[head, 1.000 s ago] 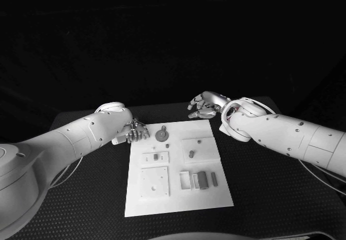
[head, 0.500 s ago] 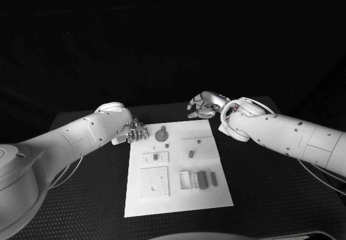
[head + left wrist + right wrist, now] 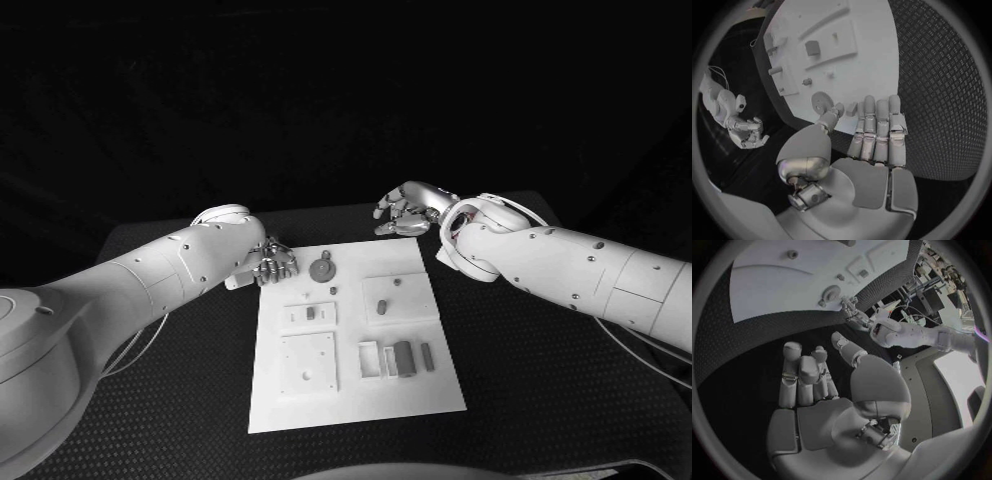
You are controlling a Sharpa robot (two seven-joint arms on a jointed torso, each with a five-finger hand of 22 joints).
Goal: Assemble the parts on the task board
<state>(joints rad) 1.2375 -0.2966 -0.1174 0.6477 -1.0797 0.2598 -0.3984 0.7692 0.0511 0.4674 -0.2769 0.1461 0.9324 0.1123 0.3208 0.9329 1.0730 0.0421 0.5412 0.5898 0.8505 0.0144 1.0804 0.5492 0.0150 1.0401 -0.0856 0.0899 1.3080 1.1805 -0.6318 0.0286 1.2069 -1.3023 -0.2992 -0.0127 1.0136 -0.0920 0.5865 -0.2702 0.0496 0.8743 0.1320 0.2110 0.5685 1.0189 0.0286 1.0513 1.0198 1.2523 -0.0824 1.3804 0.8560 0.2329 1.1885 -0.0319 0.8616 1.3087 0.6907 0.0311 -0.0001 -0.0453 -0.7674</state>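
task board [image 3: 353, 385] between both hands, left hand [image 3: 271, 263] at its far corner, right hand [image 3: 408, 212] beyond, both empty, fingers apart

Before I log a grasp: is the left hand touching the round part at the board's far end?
Apart. The left wrist view shows the left hand open, its fingertips short of the round part, with a small grey block between them.

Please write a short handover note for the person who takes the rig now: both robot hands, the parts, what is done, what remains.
Left robot hand: holds nothing, fingers apart, at the far left corner of the task board.
Right robot hand: holds nothing, fingers apart, just beyond the board's far right corner.
Parts: round disc part near the far edge; other small parts lie in the board's recesses.
Done: no part picked up yet.
Left: the assembly itself.
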